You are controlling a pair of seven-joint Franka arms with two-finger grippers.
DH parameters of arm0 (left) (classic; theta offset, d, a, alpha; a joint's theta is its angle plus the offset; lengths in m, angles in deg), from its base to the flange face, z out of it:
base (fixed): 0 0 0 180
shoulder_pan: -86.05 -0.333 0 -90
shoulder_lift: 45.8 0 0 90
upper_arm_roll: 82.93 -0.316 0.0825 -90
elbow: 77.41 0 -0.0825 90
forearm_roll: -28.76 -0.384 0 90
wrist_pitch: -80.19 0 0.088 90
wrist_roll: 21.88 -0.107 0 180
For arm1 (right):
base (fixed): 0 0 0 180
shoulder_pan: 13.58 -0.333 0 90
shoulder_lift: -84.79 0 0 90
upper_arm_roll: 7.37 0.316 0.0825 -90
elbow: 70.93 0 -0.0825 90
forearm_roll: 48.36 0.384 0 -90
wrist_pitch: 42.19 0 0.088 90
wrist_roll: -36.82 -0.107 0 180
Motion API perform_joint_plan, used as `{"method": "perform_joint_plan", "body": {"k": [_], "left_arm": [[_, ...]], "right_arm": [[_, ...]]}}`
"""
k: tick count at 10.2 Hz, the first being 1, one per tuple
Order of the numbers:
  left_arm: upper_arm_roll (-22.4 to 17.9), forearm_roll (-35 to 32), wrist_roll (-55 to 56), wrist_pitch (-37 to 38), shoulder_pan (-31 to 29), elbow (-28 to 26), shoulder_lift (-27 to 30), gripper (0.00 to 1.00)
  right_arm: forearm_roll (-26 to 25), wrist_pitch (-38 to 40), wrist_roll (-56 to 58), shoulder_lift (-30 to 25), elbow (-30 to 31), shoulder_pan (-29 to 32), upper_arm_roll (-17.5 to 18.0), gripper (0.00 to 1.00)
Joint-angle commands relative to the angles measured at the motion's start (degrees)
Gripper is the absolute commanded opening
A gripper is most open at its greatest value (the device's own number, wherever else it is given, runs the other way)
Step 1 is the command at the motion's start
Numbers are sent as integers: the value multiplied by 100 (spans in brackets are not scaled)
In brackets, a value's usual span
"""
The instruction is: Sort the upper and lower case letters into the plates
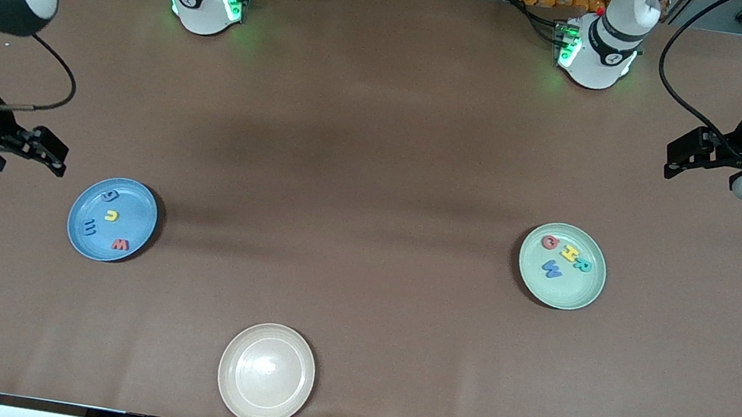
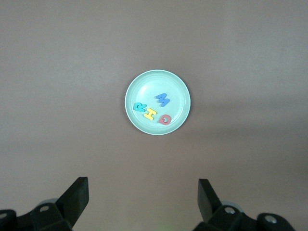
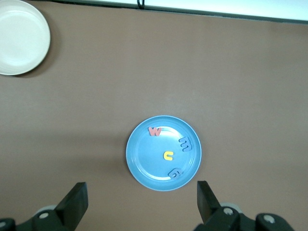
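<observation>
Both our hands hang spread and empty: left hand [image 2: 142,199] above the mint plate [image 1: 586,294] with its capitals, right hand [image 3: 142,202] above the blue plate [image 1: 136,204] with lowercase. Sorting looks finished, so we'd best hold clear of both.

Brown table [image 1: 383,129], matte and plain. Directly on it, three round plates, well apart. Light blue plate [image 1: 113,219] toward the right arm's end, just below the right gripper [image 1: 48,154] in the front view, under that open hand's camera. Pale mint green plate [image 1: 562,266] toward the left arm's end, in sight of the left gripper [image 1: 680,160]. Cream plate [image 1: 266,372] nearest the front camera, away from both hands.
</observation>
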Motion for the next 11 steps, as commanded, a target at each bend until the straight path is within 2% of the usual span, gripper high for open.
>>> {"method": "perform_joint_plan", "body": {"k": [1, 3, 5, 6, 11], "left_arm": [[9, -34, -5, 35, 13, 100, -33, 100], [17, -34, 13, 43, -5, 91, -24, 100], [17, -43, -13, 52, -5, 91, -16, 100], [26, -51, -5, 52, -5, 91, -16, 100], [35, -51, -4, 61, -5, 91, -16, 100]], "right_arm": [[-100, 821, -19, -86, -570, 9, 96, 100], [-82, 1244, -37, -191, -878, 18, 140, 100], [399, 1701, -37, -209, -1203, 62, 97, 100], [445, 1912, -37, -200, -1353, 71, 79, 100], [340, 2371, -19, -200, -1530, 71, 44, 100]]}}
